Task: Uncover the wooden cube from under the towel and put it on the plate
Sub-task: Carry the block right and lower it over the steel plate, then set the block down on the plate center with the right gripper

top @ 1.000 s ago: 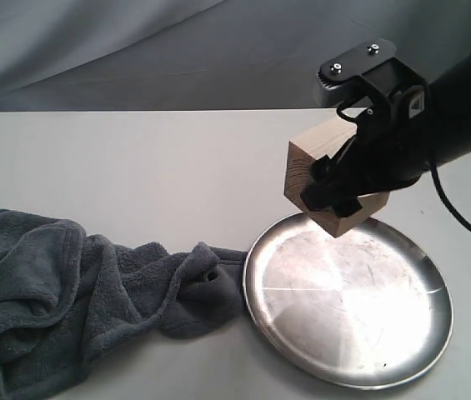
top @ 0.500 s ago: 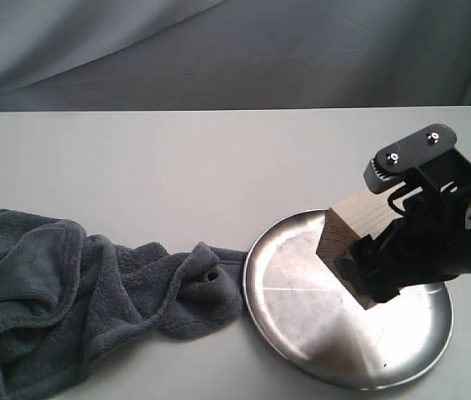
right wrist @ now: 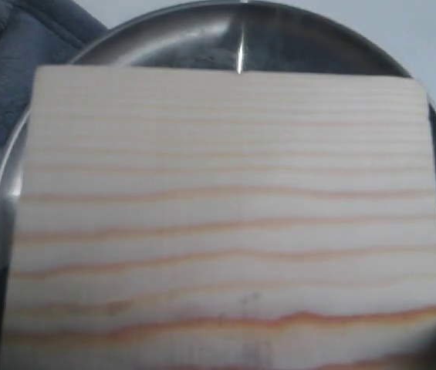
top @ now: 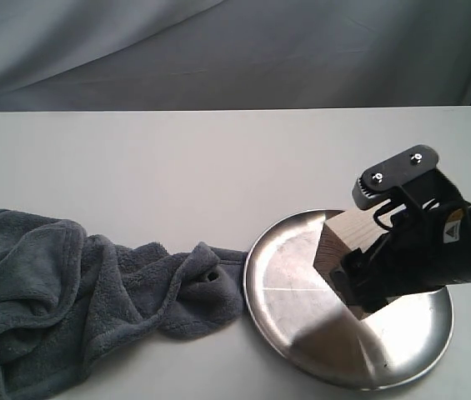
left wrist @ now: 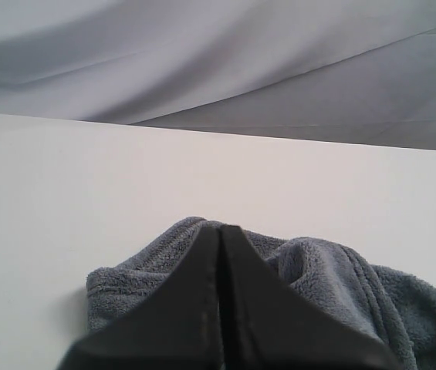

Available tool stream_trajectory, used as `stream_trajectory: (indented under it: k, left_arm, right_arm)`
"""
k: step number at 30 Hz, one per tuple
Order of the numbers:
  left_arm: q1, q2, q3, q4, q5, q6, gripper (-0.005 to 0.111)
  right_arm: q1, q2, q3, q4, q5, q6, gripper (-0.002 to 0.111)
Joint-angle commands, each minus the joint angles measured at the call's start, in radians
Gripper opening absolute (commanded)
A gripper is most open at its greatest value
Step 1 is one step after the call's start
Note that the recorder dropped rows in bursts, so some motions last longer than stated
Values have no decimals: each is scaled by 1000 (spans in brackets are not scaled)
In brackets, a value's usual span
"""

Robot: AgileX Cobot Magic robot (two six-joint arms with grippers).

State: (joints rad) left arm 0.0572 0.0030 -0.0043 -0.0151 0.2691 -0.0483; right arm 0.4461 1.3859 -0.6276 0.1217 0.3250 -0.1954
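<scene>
On the pale table (top: 135,167) the towel (top: 93,292) lies bunched aside, and the bared cube (top: 333,248) hangs low at the plate (top: 285,287), clamped between the right claw's (top: 353,279) wide-set jaws (left claw (left wrist: 219,235) pinched closed, empty), so only the release seems left.

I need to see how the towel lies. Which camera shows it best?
The exterior view: nearly the whole towel lies crumpled beside the plate. The left wrist view shows only part behind the gripper; the right wrist view only a corner.

Free tabletop (top: 177,158) beyond towel (top: 68,292) and plate (top: 298,337)
</scene>
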Motion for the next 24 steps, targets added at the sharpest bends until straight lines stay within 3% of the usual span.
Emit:
stream_trajectory:
  k: [1, 8, 24]
  left_arm:
    - [0, -3, 4, -4, -10, 1, 0]
    - [0, -3, 4, -4, -10, 1, 0]
    - [0, -3, 4, -4, -10, 1, 0]
  right_arm:
    - [-7, 86, -2, -1, -101, 0, 3]
    - [-7, 180, -2, -1, -210, 0, 3]
    - [-7, 271, -2, 10, -241, 16, 3]
